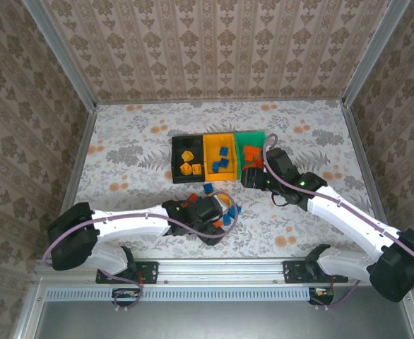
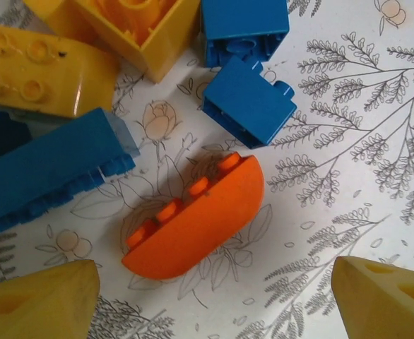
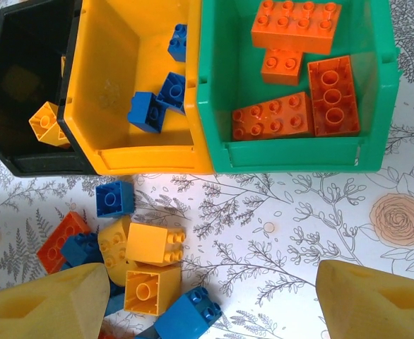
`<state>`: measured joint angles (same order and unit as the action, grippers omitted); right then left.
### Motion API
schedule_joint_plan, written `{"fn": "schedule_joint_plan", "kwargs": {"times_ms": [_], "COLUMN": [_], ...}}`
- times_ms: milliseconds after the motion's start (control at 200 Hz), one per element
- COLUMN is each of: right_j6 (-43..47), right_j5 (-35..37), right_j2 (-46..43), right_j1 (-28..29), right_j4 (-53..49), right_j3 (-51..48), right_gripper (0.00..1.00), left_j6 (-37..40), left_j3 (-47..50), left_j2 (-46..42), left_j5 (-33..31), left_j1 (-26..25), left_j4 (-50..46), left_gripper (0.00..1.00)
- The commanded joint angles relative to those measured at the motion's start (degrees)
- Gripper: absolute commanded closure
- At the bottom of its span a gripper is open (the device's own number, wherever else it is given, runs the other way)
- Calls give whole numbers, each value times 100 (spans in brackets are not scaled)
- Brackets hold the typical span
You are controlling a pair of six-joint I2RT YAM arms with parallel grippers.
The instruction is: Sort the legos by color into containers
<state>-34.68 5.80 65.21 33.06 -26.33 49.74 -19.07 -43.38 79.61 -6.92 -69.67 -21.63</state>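
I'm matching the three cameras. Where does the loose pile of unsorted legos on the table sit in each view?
Top external: loose pile centre, just nearer than the bins, partly hidden by the left arm.
Left wrist: upper left, with an orange rounded brick at centre.
Right wrist: lower left, below the yellow bin.
Shared landmark: the floral table cover.

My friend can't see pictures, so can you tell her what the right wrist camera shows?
Three joined bins: the black bin holds a yellow brick, the yellow bin blue bricks, the green bin orange bricks. Nearer, loose mixed bricks lie on the flowered table, and the right gripper has its jaws wide open.
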Motion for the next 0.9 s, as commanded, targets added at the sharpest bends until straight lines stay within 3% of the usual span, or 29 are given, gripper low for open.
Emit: {"fn": "schedule_joint_plan", "kwargs": {"times_ms": [0, 255, 450, 785, 895], "right_j6": [71, 93, 84, 71, 67], "right_j5": [44, 27, -4, -44, -47], "right_j2": [-175, -210, -220, -280, -291], "right_j1": [-45, -101, -137, -199, -221], "right_j4": [-228, -285, -276, -283, -293], "right_j3": [-10, 45, 21, -10, -37], "right_gripper": [22, 22, 22, 21, 21], "left_j6": [477, 602, 650, 780, 799], "left_j3": [34, 46, 33, -13, 9], "left_j2": [131, 563, 736, 1146, 1112], "left_j5": [-356, -66, 24, -382, -359], "left_j1": [4, -1, -71, -159, -165], "left_j4": [332, 509, 513, 561, 598], "left_gripper": [14, 27, 42, 57, 67]}}
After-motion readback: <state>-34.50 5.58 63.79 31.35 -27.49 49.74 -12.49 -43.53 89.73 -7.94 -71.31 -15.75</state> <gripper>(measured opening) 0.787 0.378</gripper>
